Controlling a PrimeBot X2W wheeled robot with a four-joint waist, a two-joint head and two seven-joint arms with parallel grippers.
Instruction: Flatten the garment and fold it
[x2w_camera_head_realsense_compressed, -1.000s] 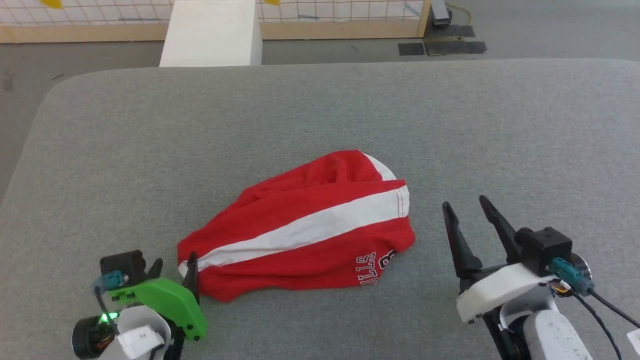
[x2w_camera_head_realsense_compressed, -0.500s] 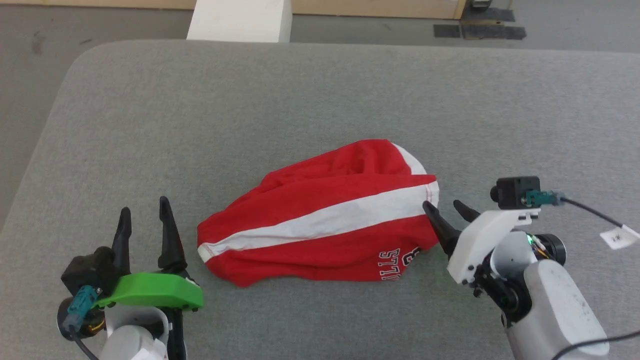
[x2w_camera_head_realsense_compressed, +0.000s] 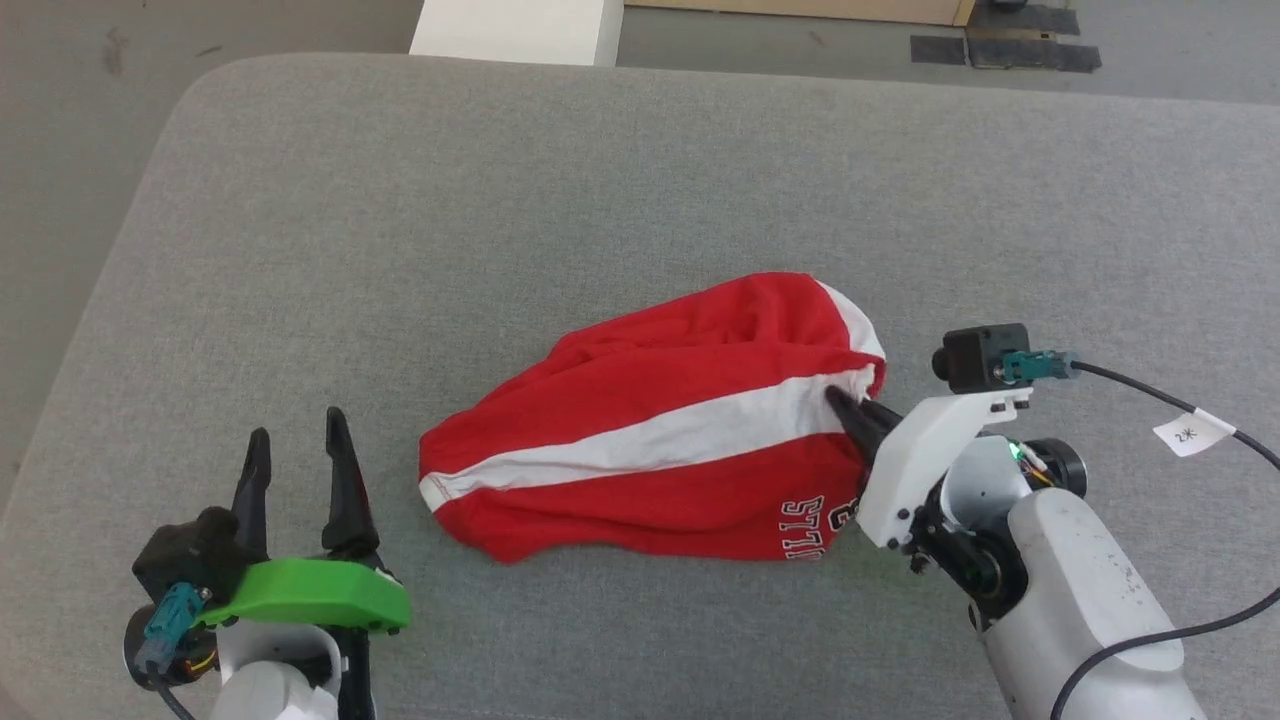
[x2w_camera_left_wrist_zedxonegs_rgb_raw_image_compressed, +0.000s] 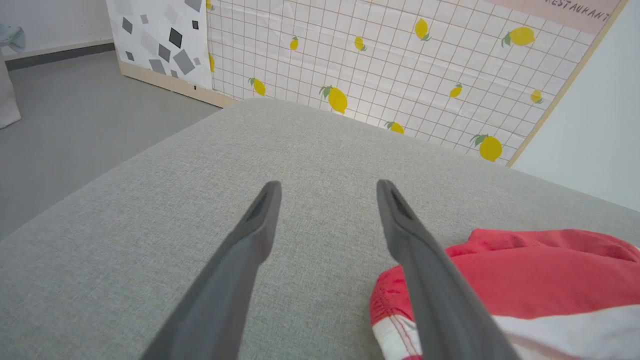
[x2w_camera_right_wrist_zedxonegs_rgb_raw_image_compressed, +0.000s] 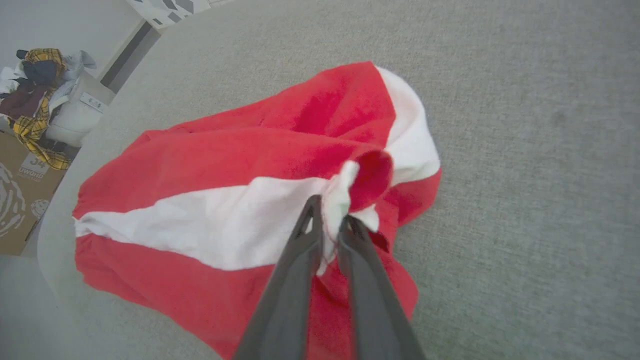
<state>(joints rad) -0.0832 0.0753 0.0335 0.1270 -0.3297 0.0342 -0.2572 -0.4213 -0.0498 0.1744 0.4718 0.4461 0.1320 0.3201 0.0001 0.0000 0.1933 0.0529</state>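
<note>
In the head view the garment (x2w_camera_head_realsense_compressed: 680, 380) lies crumpled near the middle of the grey counter (x2w_camera_head_realsense_compressed: 500, 200), somewhat to the robot's right. Its long axis slants from near-left to far-right, with a white stripe (x2w_camera_head_realsense_compressed: 620, 450) running along it and white lettering (x2w_camera_head_realsense_compressed: 810, 525) on the near edge. The right wrist view gives the grip up close: the right pincer (x2w_camera_right_wrist_zedxonegs_rgb_raw_image_compressed: 330, 210) has its two fingers drawn narrow on the bunched end of that stripe, white hem squeezed between them and a red fold curling just above. That view also takes in a cardboard box (x2w_camera_right_wrist_zedxonegs_rgb_raw_image_compressed: 20, 200) and a heap of clothes (x2w_camera_right_wrist_zedxonegs_rgb_raw_image_compressed: 35, 95) off the counter's edge. The left wrist view looks the other way, across bare counter to a lemon-print panel (x2w_camera_left_wrist_zedxonegs_rgb_raw_image_compressed: 380, 65), with the garment's stitched left end just beside the right-hand finger. The left pincer (x2w_camera_head_realsense_compressed: 297, 428) sits at the near left of the counter on a green bracket (x2w_camera_head_realsense_compressed: 310, 595), fingers spread wide with nothing between them, pointing away from the robot; the head view shows a gap between it and the garment. The right forearm (x2w_camera_head_realsense_compressed: 1080, 610) rises from the lower right corner, wrist bent so the fingers slant left and away into the garment's right end.
</note>
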